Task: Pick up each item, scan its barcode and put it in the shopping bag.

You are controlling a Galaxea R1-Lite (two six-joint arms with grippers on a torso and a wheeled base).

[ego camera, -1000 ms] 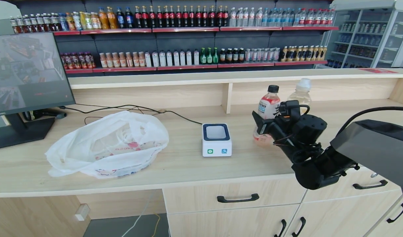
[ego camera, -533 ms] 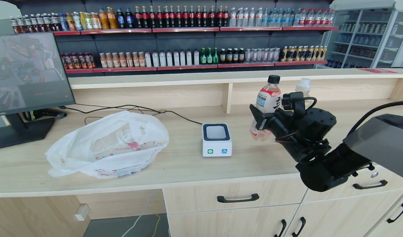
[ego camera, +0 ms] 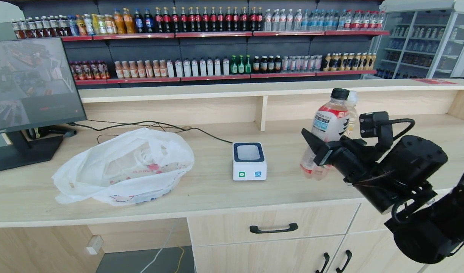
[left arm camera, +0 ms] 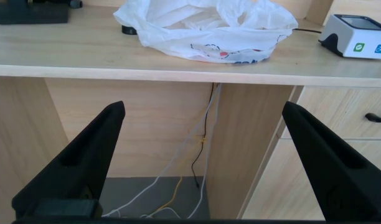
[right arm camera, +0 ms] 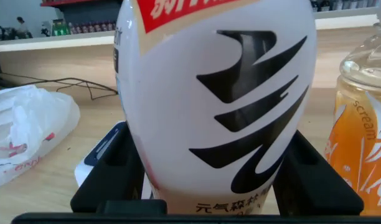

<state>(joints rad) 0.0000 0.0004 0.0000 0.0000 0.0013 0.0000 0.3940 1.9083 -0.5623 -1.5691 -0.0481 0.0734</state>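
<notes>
My right gripper [ego camera: 320, 152] is shut on a clear drink bottle [ego camera: 325, 131] with a black cap and a red and white label. It holds the bottle slightly tilted above the counter, right of the white barcode scanner [ego camera: 249, 161]. In the right wrist view the bottle [right arm camera: 215, 106] sits between the black fingers [right arm camera: 109, 168]. A second bottle with a white cap [ego camera: 352, 113] stands just behind, its orange label [right arm camera: 365, 149] close by. The white plastic shopping bag [ego camera: 126, 167] lies open on the counter's left side. My left gripper [left arm camera: 203, 168] hangs open below counter height, facing the bag [left arm camera: 209, 28].
A monitor [ego camera: 31, 87] stands at the counter's far left, with cables [ego camera: 148, 124] running behind the bag to the scanner [left arm camera: 358, 37]. A raised wooden ledge [ego camera: 262, 89] borders the back of the counter [ego camera: 201, 189]. Drawers with black handles [ego camera: 273, 228] are below.
My right gripper has lifted the black-capped bottle off the counter and carried it up, rightward and nearer to the camera. The white-capped bottle, bag and scanner stayed put.
</notes>
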